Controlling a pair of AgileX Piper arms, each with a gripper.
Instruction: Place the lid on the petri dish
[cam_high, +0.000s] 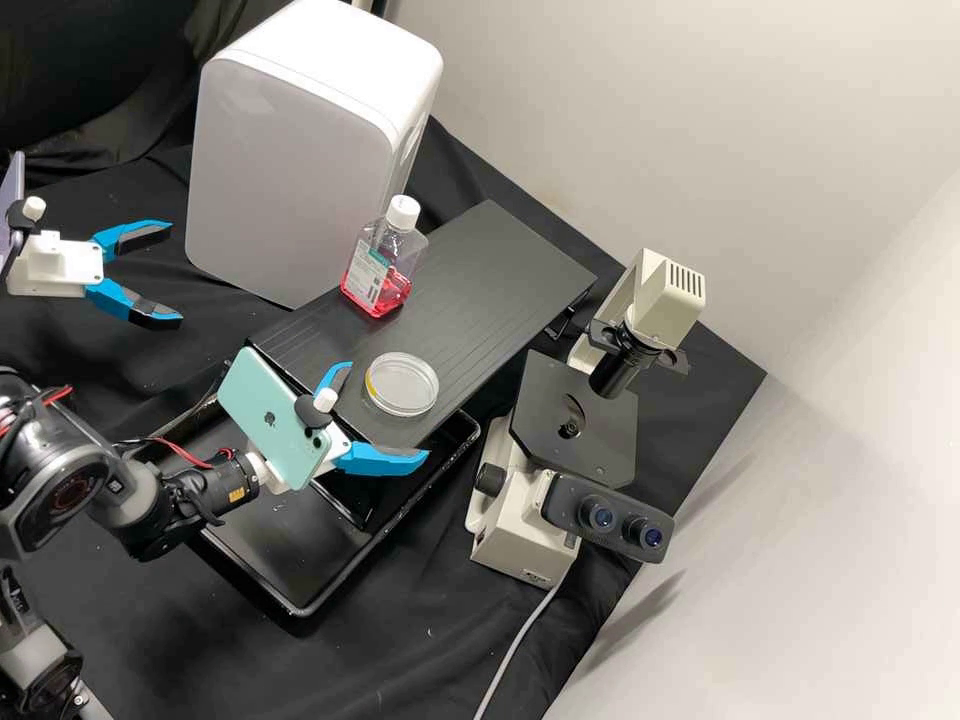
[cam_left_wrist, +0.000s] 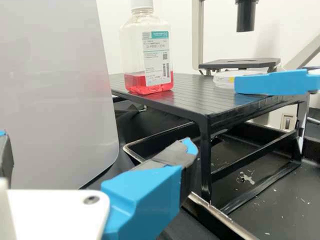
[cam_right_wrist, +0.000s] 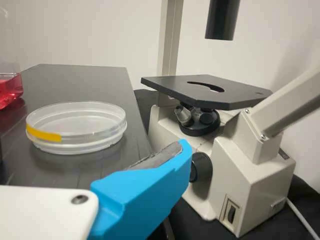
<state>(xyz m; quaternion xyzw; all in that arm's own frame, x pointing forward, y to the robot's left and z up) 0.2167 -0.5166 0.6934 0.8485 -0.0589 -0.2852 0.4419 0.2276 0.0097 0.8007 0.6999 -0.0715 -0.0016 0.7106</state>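
Observation:
A clear petri dish (cam_high: 401, 384) with a yellow strip on its side stands on the near end of the black raised platform (cam_high: 480, 280). In the right wrist view the petri dish (cam_right_wrist: 75, 126) appears to have its lid resting on it. My right gripper (cam_high: 389, 410) is open just in front of the dish, one finger on each side of the platform's corner, holding nothing. Its blue finger (cam_right_wrist: 150, 185) is close to the dish without touching it. My left gripper (cam_high: 172, 274) hangs open and empty at the far left, beside the white box.
A tall white box (cam_high: 300, 140) stands behind the platform. A bottle of red liquid (cam_high: 380, 265) sits on the platform's long edge, beside the white box. A microscope (cam_high: 580, 440) stands right of it. A black tray (cam_high: 300, 560) lies under the platform.

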